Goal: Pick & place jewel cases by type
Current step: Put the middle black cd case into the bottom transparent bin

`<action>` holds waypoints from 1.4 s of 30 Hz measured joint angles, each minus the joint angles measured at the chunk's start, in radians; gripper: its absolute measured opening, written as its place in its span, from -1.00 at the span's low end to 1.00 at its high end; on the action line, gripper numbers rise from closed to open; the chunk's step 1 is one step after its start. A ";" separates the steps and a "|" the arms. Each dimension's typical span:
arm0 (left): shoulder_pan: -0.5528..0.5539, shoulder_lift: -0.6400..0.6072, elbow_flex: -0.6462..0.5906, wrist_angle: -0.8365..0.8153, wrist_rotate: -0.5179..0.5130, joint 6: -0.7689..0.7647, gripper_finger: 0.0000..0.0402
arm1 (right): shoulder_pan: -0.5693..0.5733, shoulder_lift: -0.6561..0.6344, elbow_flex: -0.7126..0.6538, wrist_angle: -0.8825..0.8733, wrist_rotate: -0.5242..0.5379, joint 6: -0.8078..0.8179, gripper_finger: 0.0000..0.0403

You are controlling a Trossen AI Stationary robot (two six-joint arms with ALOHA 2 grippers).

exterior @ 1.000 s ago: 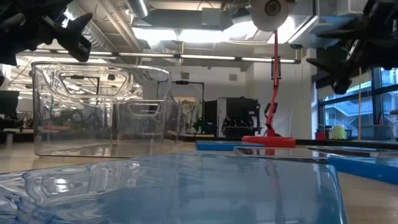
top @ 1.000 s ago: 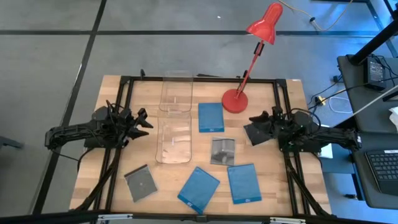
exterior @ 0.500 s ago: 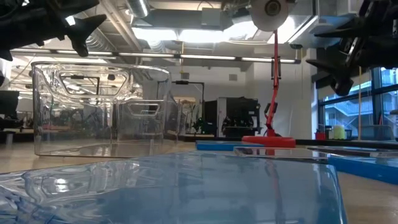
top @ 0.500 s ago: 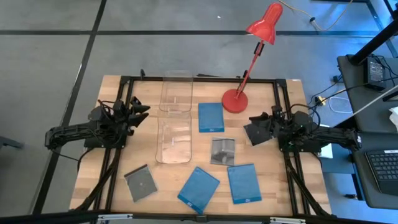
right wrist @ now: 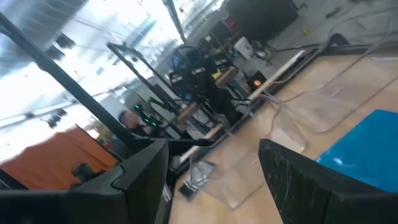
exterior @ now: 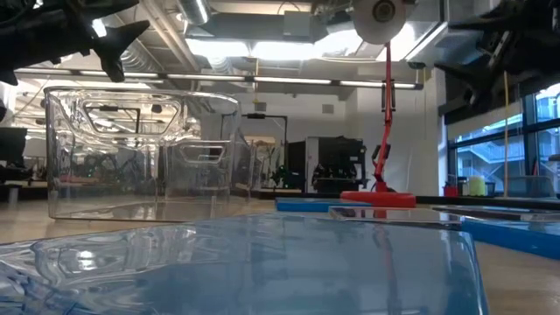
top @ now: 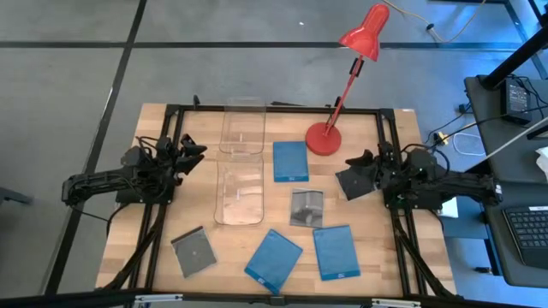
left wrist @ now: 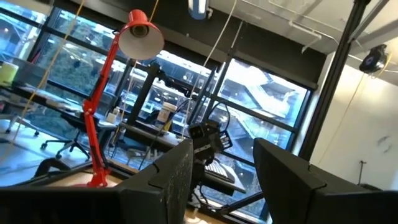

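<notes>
Six jewel cases lie flat on the wooden table. Three are blue (top: pixel 290 161) (top: pixel 274 259) (top: pixel 335 251). Three are grey (top: pixel 306 208) (top: pixel 193 251) (top: pixel 350 184). My left gripper (top: pixel 192 154) hangs open and empty above the table's left side, just left of the clear bins. At the right side my right gripper (top: pixel 358 164) is raised and open beside the dark grey case, with nothing between its fingers (right wrist: pixel 140 180). The bottom of the low view is largely filled by the nearest blue case (exterior: pixel 262 262).
Two clear plastic bins stand end to end left of centre, one at the back (top: pixel 243 128) and one nearer (top: pixel 239 192). A red desk lamp (top: pixel 324 139) stands at the back, right of centre. A black frame rail (top: pixel 171 128) runs round the table.
The left gripper moved up and toward the back of the table. The right gripper rose a little. No case has moved.
</notes>
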 joint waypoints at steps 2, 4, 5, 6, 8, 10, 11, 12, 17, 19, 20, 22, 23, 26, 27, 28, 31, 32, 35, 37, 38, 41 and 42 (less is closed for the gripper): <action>0.000 0.000 0.000 0.018 0.004 0.000 -0.17 | 0.003 0.063 0.085 -0.089 0.001 -0.035 0.26; 0.000 0.000 0.000 0.044 0.011 0.000 -0.17 | 0.008 0.140 0.170 -0.176 0.006 -0.067 0.26; 0.000 0.000 0.001 0.054 0.011 0.001 -0.17 | 0.008 0.183 0.212 -0.218 0.009 -0.077 0.26; 0.000 0.000 0.002 0.061 0.011 0.003 -0.17 | 0.008 0.226 0.251 -0.259 0.010 -0.080 0.26; 0.000 0.000 0.002 0.063 0.010 0.019 -0.17 | 0.008 0.314 0.322 -0.327 0.026 -0.085 0.26; 0.000 0.000 0.002 0.061 0.010 0.040 -0.17 | 0.008 0.398 0.383 -0.388 0.038 -0.094 0.26; 0.000 0.000 0.002 0.059 0.010 0.052 -0.17 | 0.008 0.438 0.410 -0.414 0.039 -0.099 0.26; 0.000 0.000 0.002 0.058 0.010 0.069 -0.17 | 0.008 0.475 0.435 -0.436 0.040 -0.101 0.26; 0.000 0.000 0.001 0.054 0.010 0.185 -0.17 | 0.010 0.628 0.520 -0.529 0.063 -0.103 0.26; 0.000 0.000 0.001 0.054 0.010 0.211 -0.17 | 0.010 0.669 0.534 -0.535 0.071 -0.105 0.26; 0.000 0.000 0.001 0.054 0.010 0.212 -0.17 | 0.010 0.687 0.535 -0.535 0.071 -0.105 0.26; 0.000 0.000 0.001 0.054 0.010 0.203 -0.17 | 0.011 0.712 0.535 -0.539 0.071 -0.105 0.26; 0.000 0.000 0.000 0.054 0.010 0.199 -0.17 | 0.011 0.722 0.535 -0.541 0.071 -0.105 0.26; 0.000 0.000 0.000 0.063 0.010 0.143 -0.17 | 0.011 0.747 0.535 -0.541 0.058 -0.100 0.26; 0.000 0.000 0.000 0.064 0.010 0.116 -0.17 | 0.011 0.753 0.535 -0.541 0.055 -0.099 0.26; 0.000 0.000 0.000 0.063 0.009 0.086 -0.17 | 0.011 0.757 0.535 -0.542 0.055 -0.093 0.26; 0.000 0.000 0.000 0.063 -0.002 0.005 -0.17 | 0.011 0.770 0.536 -0.548 0.053 -0.044 0.26; 0.000 0.000 0.000 0.061 -0.013 -0.012 -0.17 | 0.011 0.773 0.536 -0.549 0.054 -0.028 0.26; 0.000 0.000 0.000 0.061 -0.052 -0.050 -0.17 | 0.012 0.776 0.536 -0.548 0.054 -0.014 0.26; 0.000 0.011 0.000 0.062 -0.055 -0.059 -0.17 | 0.012 0.776 0.536 -0.548 0.054 -0.018 0.26; 0.000 0.020 0.000 0.063 -0.057 -0.060 -0.17 | 0.012 0.776 0.536 -0.548 0.054 -0.024 0.26; 0.000 0.062 0.002 0.106 -0.087 -0.073 -0.17 | 0.012 0.776 0.536 -0.547 0.055 -0.026 0.26; 0.000 0.080 0.006 0.119 -0.097 -0.081 -0.17 | 0.012 0.776 0.536 -0.546 0.055 -0.026 0.26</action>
